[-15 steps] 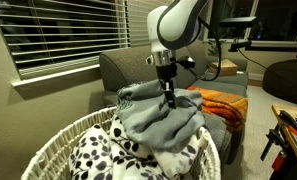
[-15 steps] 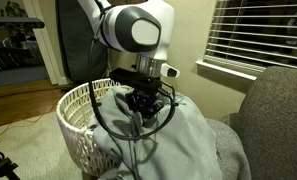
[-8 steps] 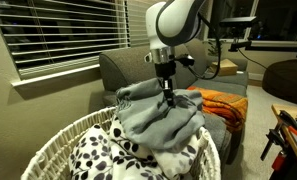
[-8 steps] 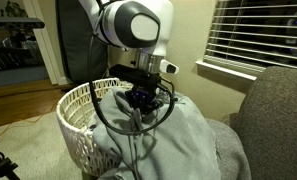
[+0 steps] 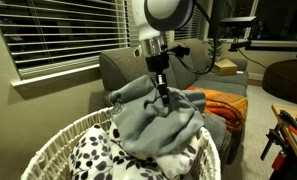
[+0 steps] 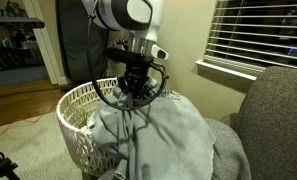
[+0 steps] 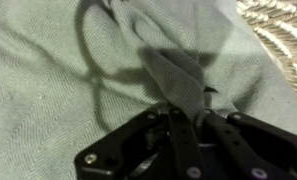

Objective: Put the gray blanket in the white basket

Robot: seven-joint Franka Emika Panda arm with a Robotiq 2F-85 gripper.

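Note:
The gray blanket (image 5: 153, 115) hangs from my gripper (image 5: 161, 93) and drapes over the white wicker basket (image 5: 58, 140). In an exterior view the blanket (image 6: 173, 130) spills over the basket's rim (image 6: 83, 100) toward the sofa, with my gripper (image 6: 136, 88) pinching a raised fold. In the wrist view the gripper (image 7: 191, 112) is shut on a peak of the gray blanket (image 7: 78, 70), and the basket's weave (image 7: 278, 20) shows at the upper right.
A black-and-white spotted blanket (image 5: 103, 155) lies in the basket under the gray one. An orange cloth (image 5: 223, 103) lies on the gray sofa (image 5: 123, 68). Window blinds (image 5: 58, 30) are behind. A dark doorway (image 6: 18, 40) and the wooden floor (image 6: 18, 110) lie beyond the basket.
My gripper has risen and shifted left toward the basket, pulling the pinched fold of the gray blanket up with it.

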